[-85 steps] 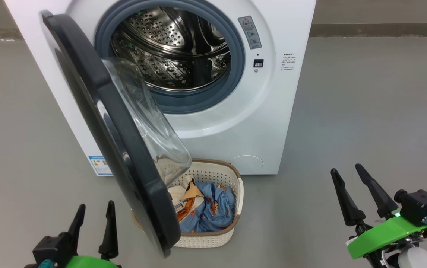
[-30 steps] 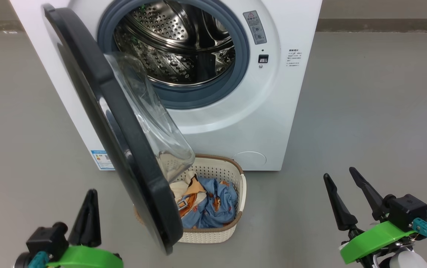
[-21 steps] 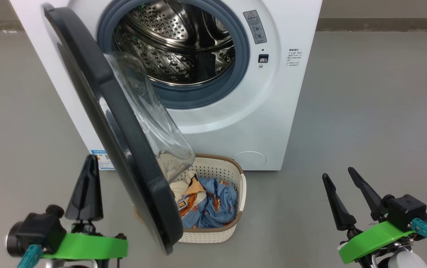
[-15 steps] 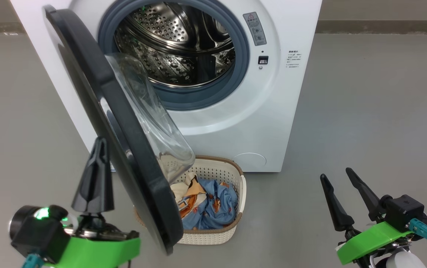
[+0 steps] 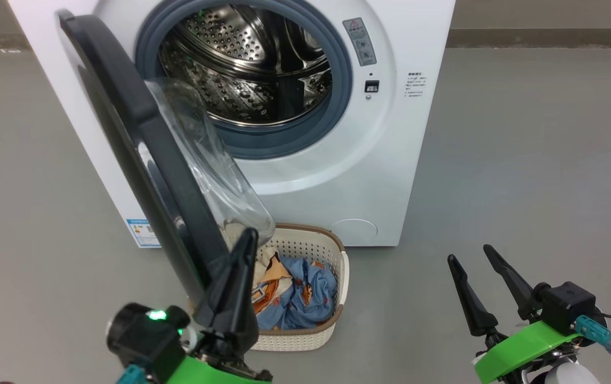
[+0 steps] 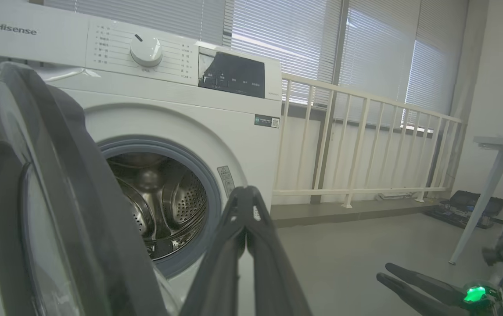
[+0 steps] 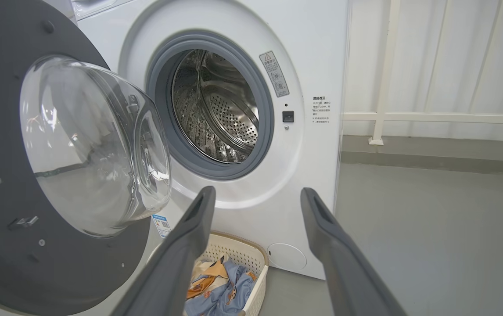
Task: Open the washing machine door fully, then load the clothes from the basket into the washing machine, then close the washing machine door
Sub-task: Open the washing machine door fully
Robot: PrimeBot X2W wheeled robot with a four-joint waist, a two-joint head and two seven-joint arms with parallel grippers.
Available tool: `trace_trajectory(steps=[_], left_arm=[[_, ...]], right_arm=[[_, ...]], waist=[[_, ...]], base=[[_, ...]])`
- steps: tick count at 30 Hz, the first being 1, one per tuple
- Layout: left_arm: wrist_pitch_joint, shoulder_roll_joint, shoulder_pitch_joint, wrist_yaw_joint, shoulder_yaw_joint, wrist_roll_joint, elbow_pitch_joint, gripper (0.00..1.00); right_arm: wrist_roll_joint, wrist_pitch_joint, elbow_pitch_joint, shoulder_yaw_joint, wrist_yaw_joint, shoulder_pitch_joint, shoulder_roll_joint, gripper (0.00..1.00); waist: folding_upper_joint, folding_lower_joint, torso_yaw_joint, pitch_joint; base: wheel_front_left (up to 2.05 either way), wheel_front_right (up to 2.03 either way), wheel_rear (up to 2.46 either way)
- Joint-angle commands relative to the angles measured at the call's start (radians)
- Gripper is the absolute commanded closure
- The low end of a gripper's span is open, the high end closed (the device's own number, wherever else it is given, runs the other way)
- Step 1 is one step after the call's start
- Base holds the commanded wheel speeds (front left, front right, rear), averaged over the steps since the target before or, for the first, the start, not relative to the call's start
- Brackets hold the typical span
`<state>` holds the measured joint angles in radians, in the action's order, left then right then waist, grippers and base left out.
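I can read the Hisense lettering (image 6: 16, 29) at the far left of the top panel of the washing machine (image 6: 251, 149). The warning-triangle sticker (image 5: 358, 41) right of the drum opening, the small print (image 5: 415, 85) beyond it and the blue label (image 5: 142, 233) low on the left are too small for me to read.

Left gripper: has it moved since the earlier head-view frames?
Yes. The left gripper, now shut, has swung rightward: earlier it sat left of the washing machine door; now its tips overlap the door's lower edge, near the basket.
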<state>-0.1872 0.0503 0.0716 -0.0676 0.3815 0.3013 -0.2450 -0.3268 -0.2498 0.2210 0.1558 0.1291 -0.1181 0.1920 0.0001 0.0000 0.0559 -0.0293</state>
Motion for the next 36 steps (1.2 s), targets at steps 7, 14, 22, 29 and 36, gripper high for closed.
trace_trajectory(steps=[7,14,22,29,36], left_arm=[[-0.005,0.001,0.001,-0.003,-0.003,0.061,0.131,1.00],[-0.020,0.000,0.015,0.009,0.019,0.100,0.247,1.00],[-0.042,0.000,0.035,0.035,0.014,0.123,0.323,1.00],[-0.057,0.003,0.051,0.037,-0.018,0.143,0.360,1.00],[-0.064,0.010,0.053,0.039,-0.037,0.147,0.376,1.00]], right_arm=[[-0.024,-0.012,-0.024,0.034,0.002,-0.017,0.020,0.00],[-0.026,-0.012,-0.021,0.041,0.002,-0.020,0.020,0.00],[-0.026,-0.012,-0.022,0.032,0.002,-0.019,0.020,0.00],[-0.024,-0.012,-0.017,0.025,0.002,-0.017,0.013,0.00],[-0.025,-0.012,-0.015,0.021,0.002,-0.016,0.006,0.00]], waist=[[-0.0001,0.0000,-0.029,0.010],[-0.0001,0.0000,-0.058,0.023],[-0.0001,0.0000,-0.067,0.038],[-0.0001,0.0000,-0.041,0.040],[-0.0001,0.0000,0.002,0.034]], base=[[0.00,0.00,0.00],[0.00,0.00,0.00],[0.00,0.00,0.00],[0.00,0.00,0.00],[0.00,0.00,0.00]])
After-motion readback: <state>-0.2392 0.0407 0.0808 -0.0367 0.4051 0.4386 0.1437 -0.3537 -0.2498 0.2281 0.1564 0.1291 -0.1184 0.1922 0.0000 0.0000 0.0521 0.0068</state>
